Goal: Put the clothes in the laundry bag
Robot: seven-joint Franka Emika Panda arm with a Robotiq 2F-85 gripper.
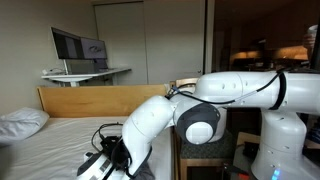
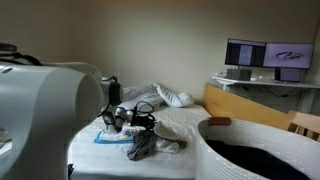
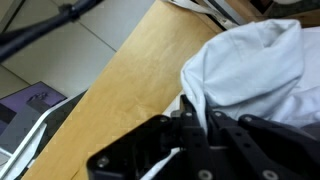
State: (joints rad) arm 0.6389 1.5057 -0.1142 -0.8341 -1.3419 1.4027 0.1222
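Jaws of my gripper (image 3: 200, 122) are drawn together on a fold of a white garment (image 3: 250, 65). In the wrist view the cloth bunches up right off the fingertips and fills the right side of the picture. Behind it runs a pale wooden board (image 3: 120, 90), slanting across the view. In an exterior view my gripper (image 2: 128, 118) sits low over the bed (image 2: 185, 125), black with cables looped around it. A dark grey garment (image 2: 140, 148) lies crumpled on the sheet just beside and below it. A paler fold (image 2: 172, 146) touches that dark piece; I cannot tell whether it is the cloth I hold. The laundry bag (image 2: 240, 135) stands near the clothes, off the bed's edge — white rolled rim, dark inside, with a bit of light wooden frame behind its far side. Dark cloth is in it. In an exterior view my arm (image 1: 150, 120) bends down to the mattress, with a pillow (image 1: 22, 122) well apart near the headboard (image 1: 90, 100). Two monitors glow on a desk (image 1: 90, 73) — their screens are too small to read.
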